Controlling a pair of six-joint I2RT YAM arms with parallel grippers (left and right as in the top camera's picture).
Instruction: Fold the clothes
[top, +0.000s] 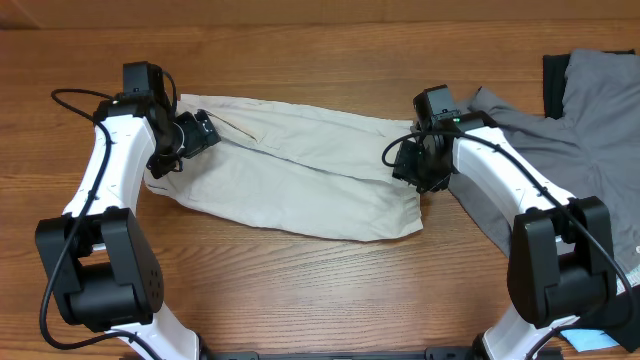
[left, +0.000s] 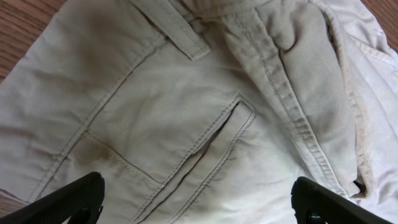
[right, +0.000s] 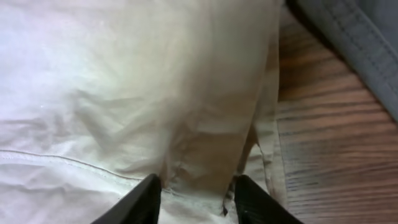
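Right gripper (right: 198, 204) is closing on a bunched fold of the shorts (top: 300, 170), with a grey garment (top: 590, 130) just beside it on the wooden table (top: 300, 290). Left gripper (left: 199, 200) hangs spread wide, shorts pocket (left: 211, 149) right under it.

On table (top: 300, 290), shorts (top: 290, 190) are lying crosswise at centre. Left gripper (top: 200, 135) sitting over their left end, right gripper (top: 412, 165) at their right end. Second garment (top: 585, 130) lying just right of shorts, under right arm (top: 500, 170).

Grey garment (top: 560, 130) partly beyond overhead's right edge
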